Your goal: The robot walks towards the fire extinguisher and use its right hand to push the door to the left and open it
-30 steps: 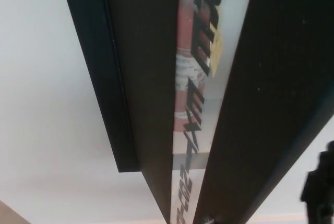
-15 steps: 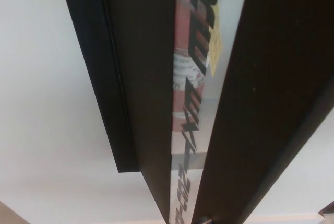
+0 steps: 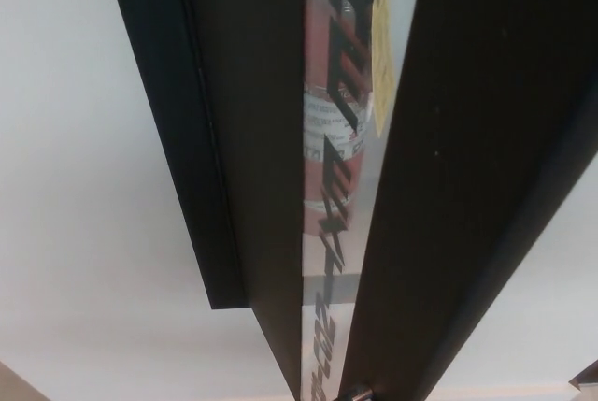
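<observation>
Fire extinguisher (image 3: pixel 329 130), one, red, mostly hidden behind dark cabinet door (image 3: pixel 476 167) and black lettering; one yellow tag (image 3: pixel 381 55); neither hand visible, fingers untellable.

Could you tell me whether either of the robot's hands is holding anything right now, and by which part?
Nothing is seen held: neither hand is in view. Only the dark cabinet door shows, with the red fire extinguisher behind its glass.
</observation>
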`<state>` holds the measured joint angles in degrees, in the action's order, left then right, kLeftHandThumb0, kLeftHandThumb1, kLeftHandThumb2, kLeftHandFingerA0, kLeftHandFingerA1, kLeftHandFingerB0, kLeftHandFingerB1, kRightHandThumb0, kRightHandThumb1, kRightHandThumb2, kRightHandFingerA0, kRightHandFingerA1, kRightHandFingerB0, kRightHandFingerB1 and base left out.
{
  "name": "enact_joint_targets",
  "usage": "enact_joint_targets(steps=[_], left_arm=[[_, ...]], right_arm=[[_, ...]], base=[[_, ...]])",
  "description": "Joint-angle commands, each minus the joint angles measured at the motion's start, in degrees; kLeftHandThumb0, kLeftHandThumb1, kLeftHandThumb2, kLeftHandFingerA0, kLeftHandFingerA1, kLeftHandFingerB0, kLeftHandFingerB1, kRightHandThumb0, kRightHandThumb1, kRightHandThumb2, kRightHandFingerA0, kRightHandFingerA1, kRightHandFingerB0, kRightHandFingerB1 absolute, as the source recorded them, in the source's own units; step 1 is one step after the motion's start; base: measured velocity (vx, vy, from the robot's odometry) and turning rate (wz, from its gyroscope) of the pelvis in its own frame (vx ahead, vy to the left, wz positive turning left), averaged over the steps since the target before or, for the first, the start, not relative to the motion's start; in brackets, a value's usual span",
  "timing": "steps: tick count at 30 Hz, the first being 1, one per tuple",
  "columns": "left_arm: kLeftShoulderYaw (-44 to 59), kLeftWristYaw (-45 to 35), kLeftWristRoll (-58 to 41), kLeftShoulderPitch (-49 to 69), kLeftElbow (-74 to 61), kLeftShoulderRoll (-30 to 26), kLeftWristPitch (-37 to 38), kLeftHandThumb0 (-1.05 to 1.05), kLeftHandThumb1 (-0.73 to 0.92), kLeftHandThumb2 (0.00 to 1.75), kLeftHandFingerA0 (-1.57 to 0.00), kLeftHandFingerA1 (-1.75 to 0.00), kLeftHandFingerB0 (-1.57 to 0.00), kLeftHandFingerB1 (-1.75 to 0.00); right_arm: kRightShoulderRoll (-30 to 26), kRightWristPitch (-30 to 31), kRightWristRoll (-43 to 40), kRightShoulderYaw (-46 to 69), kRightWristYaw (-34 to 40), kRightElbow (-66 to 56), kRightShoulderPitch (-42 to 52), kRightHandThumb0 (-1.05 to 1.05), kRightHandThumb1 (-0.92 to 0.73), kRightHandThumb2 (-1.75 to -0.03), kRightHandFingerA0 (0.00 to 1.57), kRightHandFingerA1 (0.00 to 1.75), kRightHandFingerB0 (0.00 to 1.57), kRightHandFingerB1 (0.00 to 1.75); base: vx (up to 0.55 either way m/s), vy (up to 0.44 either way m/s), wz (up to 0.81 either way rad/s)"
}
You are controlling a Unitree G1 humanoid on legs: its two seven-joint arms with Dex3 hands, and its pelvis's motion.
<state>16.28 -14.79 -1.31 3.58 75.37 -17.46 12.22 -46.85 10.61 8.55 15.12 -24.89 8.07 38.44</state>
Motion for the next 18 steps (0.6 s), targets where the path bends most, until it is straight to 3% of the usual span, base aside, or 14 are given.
enact_joint_targets(steps=[1,3,18], left_arm=[[0.72,-0.52,-0.98,1.16,0.34,-2.00,-0.70,-0.66,0.51,0.54,-0.33,-1.17,-0.26,-0.92],[0.58,-0.40,-0.83,1.42,0.41,-1.95,-0.88,-0.66,0.53,0.52,-0.39,-1.14,-0.28,-0.89],[0.66,-0.36,-0.91,1.81,0.31,-1.57,-0.77,-0.71,0.52,0.53,-0.38,-1.17,-0.28,-0.90]], right_arm=[[6.49,-18.66,7.50,-1.21,20.39,10.63,-1.24,-0.55,-0.65,-0.60,0.51,0.54,0.43,0.39],[7.58,-20.72,8.37,-2.26,22.22,11.34,-1.55,-0.57,-0.65,-0.60,0.51,0.54,0.42,0.38],[8.10,-25.72,9.90,-5.29,22.87,12.95,-0.86,-0.56,-0.65,-0.60,0.46,0.50,0.40,0.36]], base=[[0.00,0.000,0.00],[0.00,0.000,0.00],[0.00,0.000,0.00]])
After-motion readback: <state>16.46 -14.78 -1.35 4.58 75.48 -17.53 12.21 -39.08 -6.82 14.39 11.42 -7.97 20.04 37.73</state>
